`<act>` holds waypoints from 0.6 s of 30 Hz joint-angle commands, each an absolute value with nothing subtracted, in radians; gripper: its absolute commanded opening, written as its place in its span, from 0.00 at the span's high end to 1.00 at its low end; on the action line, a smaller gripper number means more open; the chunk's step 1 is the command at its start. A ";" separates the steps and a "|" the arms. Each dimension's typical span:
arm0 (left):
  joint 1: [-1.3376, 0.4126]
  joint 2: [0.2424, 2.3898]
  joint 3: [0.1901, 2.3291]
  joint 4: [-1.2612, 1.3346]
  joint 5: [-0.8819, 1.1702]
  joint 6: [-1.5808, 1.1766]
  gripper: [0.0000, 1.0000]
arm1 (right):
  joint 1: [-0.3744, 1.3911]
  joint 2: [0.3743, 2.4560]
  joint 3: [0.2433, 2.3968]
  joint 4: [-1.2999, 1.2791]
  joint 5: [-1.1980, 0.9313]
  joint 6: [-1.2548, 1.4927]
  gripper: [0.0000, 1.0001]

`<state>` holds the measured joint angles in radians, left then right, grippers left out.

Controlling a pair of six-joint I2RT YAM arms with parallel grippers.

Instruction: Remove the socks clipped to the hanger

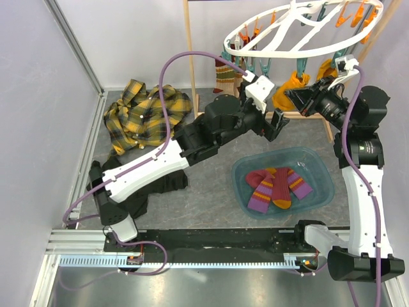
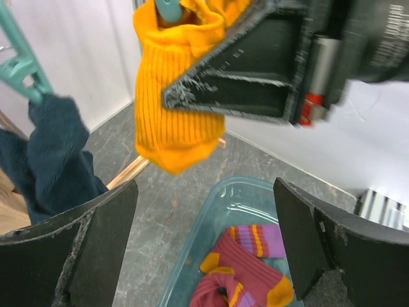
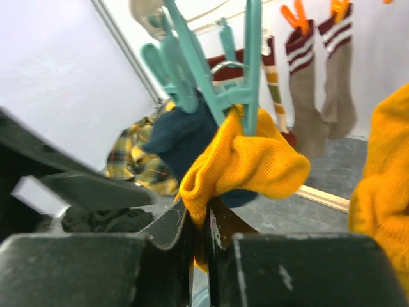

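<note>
At the far left of the table a yellow plaid shirt (image 1: pixel 144 115) lies crumpled against the wall. Just in front of it, a black garment (image 1: pixel 167 183) sits partly under the left arm (image 1: pixel 150 166). That arm reaches up and rightward toward the middle of the table. The left gripper (image 1: pixel 277 126) hangs below the near edge of the hanger (image 1: pixel 281 55), its fingers (image 2: pixel 96 249) spread wide with nothing between them.

The hanger is a white oval ring seen tilted at the back, beside a wooden frame (image 1: pixel 189 57), with teal and orange clips dangling from it. Two beige socks (image 3: pixel 323 96) with maroon bands hang from orange clips on its far side. Nearer, a navy sock (image 2: pixel 54 153) hangs from a teal clip of its own. Just beside the navy sock, a yellow sock (image 3: pixel 246 160) hangs from another teal clip (image 3: pixel 220 77).

Under the hanger a blue basin (image 1: pixel 319 167) stands on the table. Two maroon socks (image 1: pixel 278 185) with orange and purple stripes lie loose inside it. In the left wrist view the spread fingers frame this basin from above, with the yellow sock hanging over them.

The right gripper (image 3: pixel 200 233) reaches in from the right. It is pressed together on the lower fold of the yellow sock, pinching the fabric while the clip holds the top. A second yellow sock (image 3: pixel 383 192) hangs further right. The right arm (image 1: pixel 361 160) rises along the right edge of the table.
</note>
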<state>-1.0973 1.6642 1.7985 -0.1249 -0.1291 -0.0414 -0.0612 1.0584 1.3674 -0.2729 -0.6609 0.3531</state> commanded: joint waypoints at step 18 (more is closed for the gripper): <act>-1.098 1.798 1.994 -0.146 -0.132 0.026 0.68 | -0.052 0.966 1.253 -0.072 -0.744 0.591 0.72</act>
